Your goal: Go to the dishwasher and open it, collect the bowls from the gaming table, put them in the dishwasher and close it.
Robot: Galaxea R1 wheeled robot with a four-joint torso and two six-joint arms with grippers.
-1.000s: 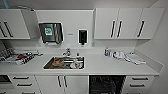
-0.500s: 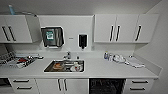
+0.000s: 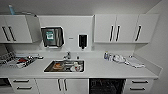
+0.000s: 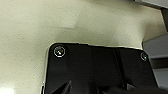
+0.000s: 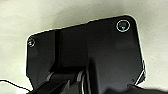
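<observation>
Dishwasher [image 3: 107,86], a dark open wire-racked bay under the white counter [image 3: 100,68]: we could clip it driving in; whether our pincers are released or clenched we cannot tell

dishwasher [image 3: 107,86]: you see a dark opening below the counter's front edge, right of the sink; its lower part is cut off by the picture's bottom edge, and the racks inside are too dim to make out.

sink [image 3: 64,66]: you can tell it holds several items, one orange, one pale; too blurred to name.

dish rack [image 3: 13,60]: at the counter's left end, cut by the picture's edge; contents blurred.

clutter [image 3: 123,60]: near the counter's right back corner, small pale pieces you cannot identify.

wall panel [image 3: 52,36]: its label is unreadable.

wrist views: the fingers cannot be made out past the dark plates.
</observation>
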